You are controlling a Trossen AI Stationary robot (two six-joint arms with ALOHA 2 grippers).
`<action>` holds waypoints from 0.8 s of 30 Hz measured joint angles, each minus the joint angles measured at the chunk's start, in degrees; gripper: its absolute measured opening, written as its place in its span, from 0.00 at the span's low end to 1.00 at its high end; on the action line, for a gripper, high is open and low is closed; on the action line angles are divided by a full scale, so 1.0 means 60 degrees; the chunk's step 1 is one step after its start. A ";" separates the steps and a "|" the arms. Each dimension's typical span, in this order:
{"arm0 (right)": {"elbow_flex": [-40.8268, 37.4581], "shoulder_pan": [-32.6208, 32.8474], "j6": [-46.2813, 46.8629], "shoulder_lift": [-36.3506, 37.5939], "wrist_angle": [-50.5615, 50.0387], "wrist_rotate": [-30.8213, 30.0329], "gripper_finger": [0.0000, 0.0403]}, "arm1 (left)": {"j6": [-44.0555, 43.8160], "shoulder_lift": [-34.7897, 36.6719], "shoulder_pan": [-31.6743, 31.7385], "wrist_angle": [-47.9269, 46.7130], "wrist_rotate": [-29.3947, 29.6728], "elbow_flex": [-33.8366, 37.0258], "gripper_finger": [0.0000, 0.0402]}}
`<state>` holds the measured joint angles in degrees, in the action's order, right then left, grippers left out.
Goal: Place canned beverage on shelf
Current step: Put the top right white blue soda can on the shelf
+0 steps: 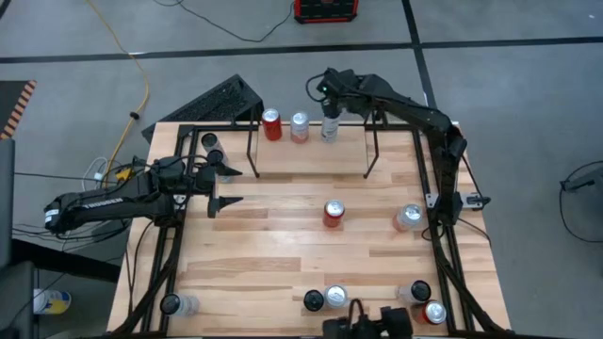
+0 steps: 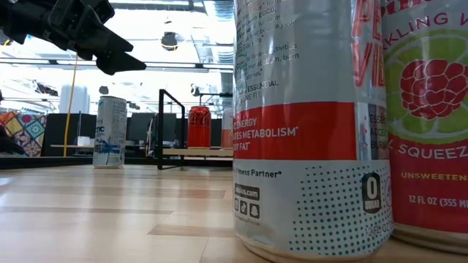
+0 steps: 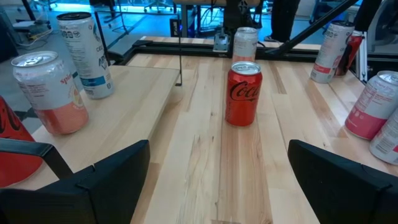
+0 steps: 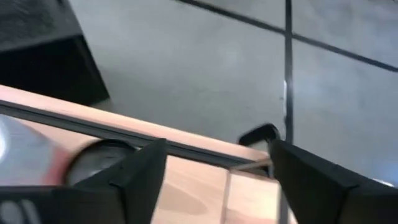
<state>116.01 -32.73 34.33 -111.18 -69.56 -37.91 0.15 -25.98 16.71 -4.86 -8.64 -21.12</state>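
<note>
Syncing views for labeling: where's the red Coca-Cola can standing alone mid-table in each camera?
High view: red Coca-Cola can stands alone mid-table, slightly right of centre.
Low view: cannot tell; a red can far off may be another one.
Left wrist view: upright at centre, ahead of the open left gripper.
Right wrist view: not in it.
Shared landmark: the shelf along the table's far edge, with cans standing on it.

Left gripper (image 1: 224, 188) hovers, jaws wide apart; right gripper (image 1: 330, 121) points downward, arm stretched far forward, jaws parted.
</note>
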 joint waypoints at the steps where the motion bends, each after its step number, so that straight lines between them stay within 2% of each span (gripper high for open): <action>1: 0.0000 -0.0117 0.0013 0.0000 -0.0139 0.0116 0.71 | 0.0001 0.0001 0.0000 0.0000 -0.0001 0.0000 0.92; 5: -0.0004 -0.0476 -0.0232 0.0000 -0.0285 0.0909 0.50 | 0.0002 0.0001 0.0000 0.0000 0.0019 0.0000 0.92; 10: -0.0003 -0.0502 -0.0688 0.0000 -0.0477 0.1469 0.11 | -0.0001 0.0001 0.0000 -0.0020 0.0046 0.0000 0.92; 11: 0.0000 -0.0499 -0.0859 0.0000 -0.0588 0.1468 0.06 | -0.0011 0.0001 0.0000 -0.0041 0.0046 0.0000 0.92; 17: -0.0336 -0.0392 -0.1087 0.0004 -0.0496 0.1472 0.06 | -0.0058 -0.0001 0.0000 -0.0109 0.0046 0.0000 0.92; 22: -0.1228 -0.0432 -0.1550 0.0000 0.0734 0.2125 0.04 | -0.0065 0.0001 0.0000 -0.0117 0.0042 0.0002 0.92; 24: -0.1526 -0.0399 -0.1550 -0.0024 0.1030 0.2033 0.04 | -0.0109 -0.0002 0.0000 -0.0133 0.0042 0.0000 0.92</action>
<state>106.85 -35.13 25.03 -111.32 -63.38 -25.71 -0.51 -26.00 16.71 -5.66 -8.38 -21.12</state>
